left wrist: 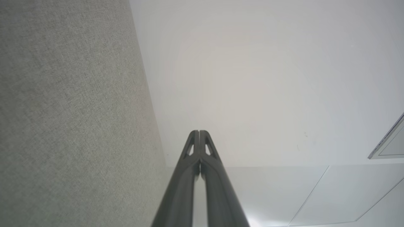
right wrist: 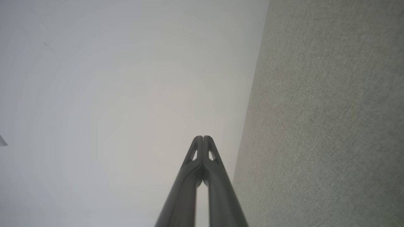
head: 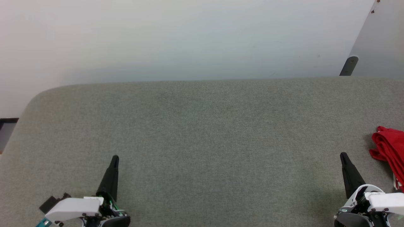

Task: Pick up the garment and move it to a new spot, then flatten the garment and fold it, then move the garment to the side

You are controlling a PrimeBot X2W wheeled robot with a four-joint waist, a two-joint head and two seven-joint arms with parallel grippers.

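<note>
The garment (head: 389,148) is a red bunch of cloth at the right edge of the grey fabric table (head: 202,142), partly cut off by the frame. My right gripper (head: 343,156) is at the lower right, shut and empty, its tip a short way left of the garment. At the lower left my left gripper (head: 115,158) is shut too, holding nothing, far from the garment. In the left wrist view the left gripper (left wrist: 199,132) has its fingertips pressed together. The right wrist view shows the right gripper (right wrist: 203,137) closed the same way.
A pale wall (head: 189,37) rises behind the table's far edge. A grey panel with a dark leg (head: 348,66) stands at the back right. The table's left corner is rounded, with a dark object (head: 8,121) beyond it.
</note>
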